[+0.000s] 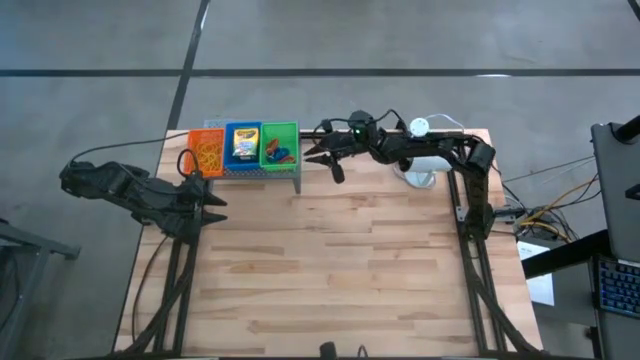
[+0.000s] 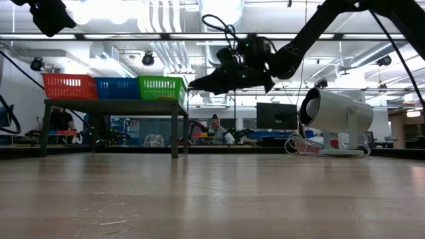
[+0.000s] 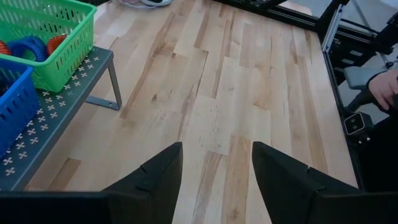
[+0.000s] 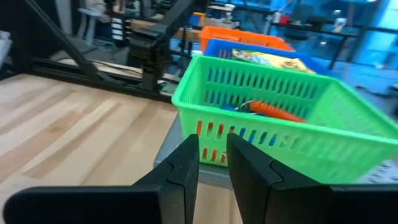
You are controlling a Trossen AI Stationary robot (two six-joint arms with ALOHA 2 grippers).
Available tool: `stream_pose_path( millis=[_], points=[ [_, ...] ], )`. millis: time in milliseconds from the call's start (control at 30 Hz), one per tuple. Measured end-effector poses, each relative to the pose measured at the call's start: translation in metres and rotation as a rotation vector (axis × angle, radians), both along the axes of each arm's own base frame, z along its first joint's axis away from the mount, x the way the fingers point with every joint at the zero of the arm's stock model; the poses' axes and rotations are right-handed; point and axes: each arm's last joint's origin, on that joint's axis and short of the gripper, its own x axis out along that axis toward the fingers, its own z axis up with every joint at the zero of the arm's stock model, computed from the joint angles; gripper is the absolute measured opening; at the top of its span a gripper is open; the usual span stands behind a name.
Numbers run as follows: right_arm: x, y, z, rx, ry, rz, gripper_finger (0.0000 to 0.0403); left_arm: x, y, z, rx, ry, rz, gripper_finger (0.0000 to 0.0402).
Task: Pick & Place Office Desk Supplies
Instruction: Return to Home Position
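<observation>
Wood table (image 1: 350, 280); person (image 2: 214, 127) in room beyond. Left tool (image 1: 217, 208) half open, empty; right tool (image 1: 316, 158) slightly parted, empty.

We see the left arm (image 1: 130, 188) and right arm (image 1: 440, 150) as dark, angular segments; black cables (image 1: 385, 118) loop by a small green light (image 1: 358, 131), perhaps an indicator. The left gripper (image 3: 216, 149) has matte wedge fingers (image 3: 155, 183).

My wooden table (image 1: 340, 270) carries the grey perforated rack (image 2: 113, 102) along its far edge — the white cylindrical device (image 2: 335, 116) stands apart, further toward the right side.
</observation>
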Motion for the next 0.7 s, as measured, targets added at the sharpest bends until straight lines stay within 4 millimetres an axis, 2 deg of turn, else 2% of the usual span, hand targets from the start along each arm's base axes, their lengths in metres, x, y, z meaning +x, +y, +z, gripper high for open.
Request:
stream_pose_path(
  millis=[167, 367, 533, 700],
  points=[
    [-0.016, 0.020, 0.012, -0.074, -0.004, -0.089, 0.0080, 0.000, 0.000, 0.000, 0.000, 0.000, 0.000, 0.0200],
    [-0.033, 0.064, 0.013, -0.095, -0.018, -0.193, 0.0080, 0.000, 0.000, 0.000, 0.000, 0.000, 0.000, 0.0201],
    [-0.049, 0.100, 0.012, -0.114, -0.057, -0.211, 0.0080, 0.000, 0.000, 0.000, 0.000, -0.001, 0.000, 0.0201],
    [-0.063, 0.129, 0.015, -0.120, -0.067, -0.247, 0.0080, 0.000, 0.000, 0.000, 0.000, 0.000, 0.000, 0.0201]
  ],
)
